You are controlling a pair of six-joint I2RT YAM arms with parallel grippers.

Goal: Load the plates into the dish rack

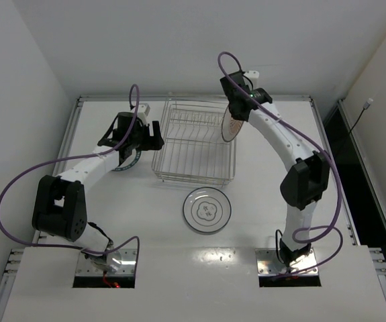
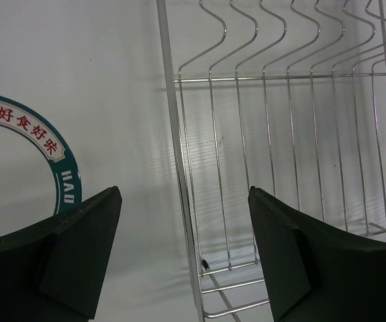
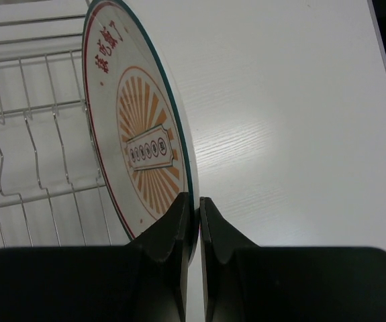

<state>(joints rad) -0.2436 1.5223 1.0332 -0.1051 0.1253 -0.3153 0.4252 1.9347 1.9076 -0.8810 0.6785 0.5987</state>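
Observation:
The dish rack (image 1: pixel 194 144) stands at mid table; its tines show in the left wrist view (image 2: pixel 273 134) and the right wrist view (image 3: pixel 25 134). My right gripper (image 1: pixel 241 100) (image 3: pixel 197 204) is shut on the rim of the orange sunburst plate (image 1: pixel 231 122) (image 3: pixel 139 134), holding it on edge over the rack's right side. The dark-ring plate (image 1: pixel 207 209) lies flat in front of the rack. The teal-rimmed plate (image 1: pixel 129 163) (image 2: pixel 38 137) lies left of the rack, partly under my left gripper (image 1: pixel 154 137) (image 2: pixel 184 258), which is open and empty at the rack's left edge.
White walls enclose the table on three sides. Purple cables loop off both arms. The arm bases (image 1: pixel 105 261) sit at the near edge. A raised rail (image 1: pixel 193 98) runs along the table's far edge behind the rack.

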